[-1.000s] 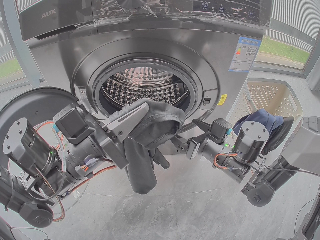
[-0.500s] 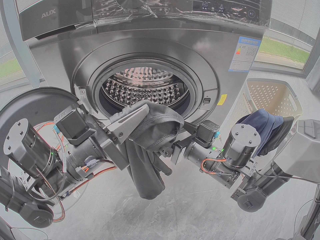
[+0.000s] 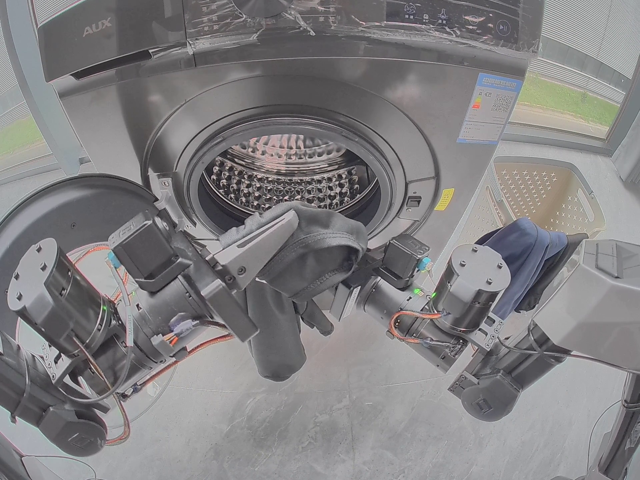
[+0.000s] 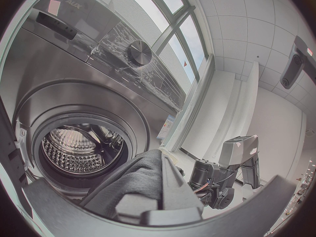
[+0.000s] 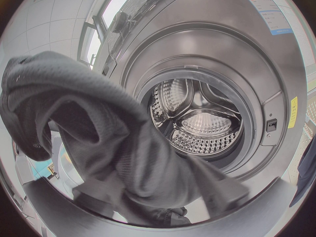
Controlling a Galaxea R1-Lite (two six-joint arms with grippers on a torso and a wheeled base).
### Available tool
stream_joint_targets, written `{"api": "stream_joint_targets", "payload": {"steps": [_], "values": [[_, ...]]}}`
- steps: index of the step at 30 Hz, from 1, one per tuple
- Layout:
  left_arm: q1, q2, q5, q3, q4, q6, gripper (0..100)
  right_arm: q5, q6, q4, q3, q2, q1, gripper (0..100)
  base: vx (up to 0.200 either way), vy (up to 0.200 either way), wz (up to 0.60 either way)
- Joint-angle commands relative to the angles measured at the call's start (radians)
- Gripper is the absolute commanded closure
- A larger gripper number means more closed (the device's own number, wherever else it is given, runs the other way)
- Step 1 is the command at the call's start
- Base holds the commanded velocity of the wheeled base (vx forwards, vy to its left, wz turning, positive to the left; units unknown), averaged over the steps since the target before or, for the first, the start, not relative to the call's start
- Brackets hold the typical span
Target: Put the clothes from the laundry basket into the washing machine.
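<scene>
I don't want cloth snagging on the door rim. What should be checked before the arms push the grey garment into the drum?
1. Open door: ok, swung wide to the left.
2. Empty drum: ok.
3. Hold by left gripper on grey garment: ok, shut on it.
4. Hold by right gripper: not ok, fingers apart, cloth only draped over them.
5. Hanging tail inside the opening: not ok, it hangs below the rim, outside.
6. Emptied basket: not ok, blue garment lies over its rim.
</scene>
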Motion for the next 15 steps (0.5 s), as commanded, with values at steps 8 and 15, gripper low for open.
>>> {"api": "stream_joint_targets", "payload": {"steps": [8,15], "values": [[0.001,0.01,0.0,0.001,0.001,-0.005,100,-0.012,0.003,0.001,0.1,-0.119,-0.004,100,0.0,0.0,0.0],[0.0,0.01,0.0,0.004,0.001,-0.005,0,-0.012,0.001,0.001,0.276,-0.28,-0.01,100,0.0,0.0,0.0]]}}
